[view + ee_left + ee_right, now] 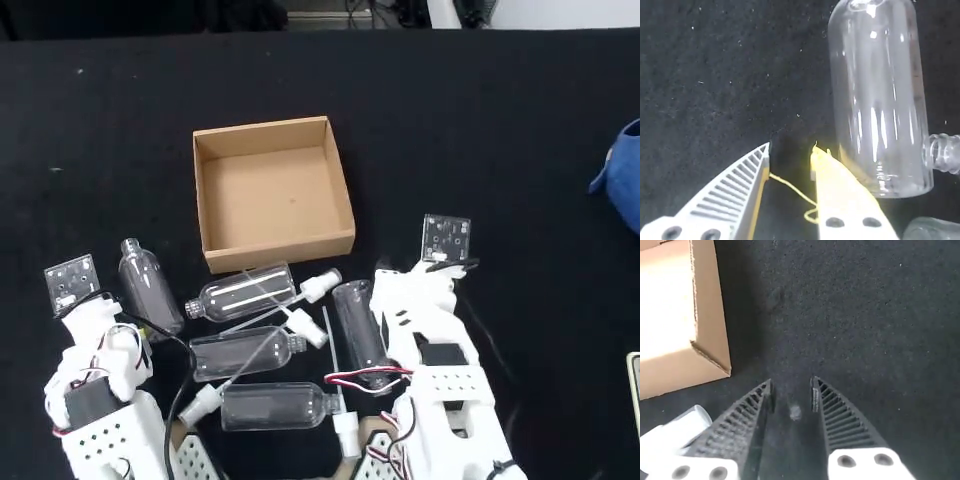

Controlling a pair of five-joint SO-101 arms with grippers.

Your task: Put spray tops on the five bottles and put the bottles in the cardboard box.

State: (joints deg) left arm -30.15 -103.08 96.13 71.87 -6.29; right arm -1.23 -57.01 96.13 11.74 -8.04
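Five clear plastic bottles [245,352] are lying on their sides on the black counter [500,130], clustered near the cardboard box [275,190] and between the two arms. White spray tops [320,285] with thin dip tubes are lying loose among them. The leftmost bottle [880,100] is showing a bare threaded neck, and the left claw [790,150] is hovering just beside it with its fingers slightly apart and only counter between them. The box is sitting open at mid counter, its bare brown floor showing. The right claw [791,385] is hanging over the counter just right of the box's near right corner, its fingers likewise apart, with a spray top beside it. A blue object [625,185] is sitting at the right edge.
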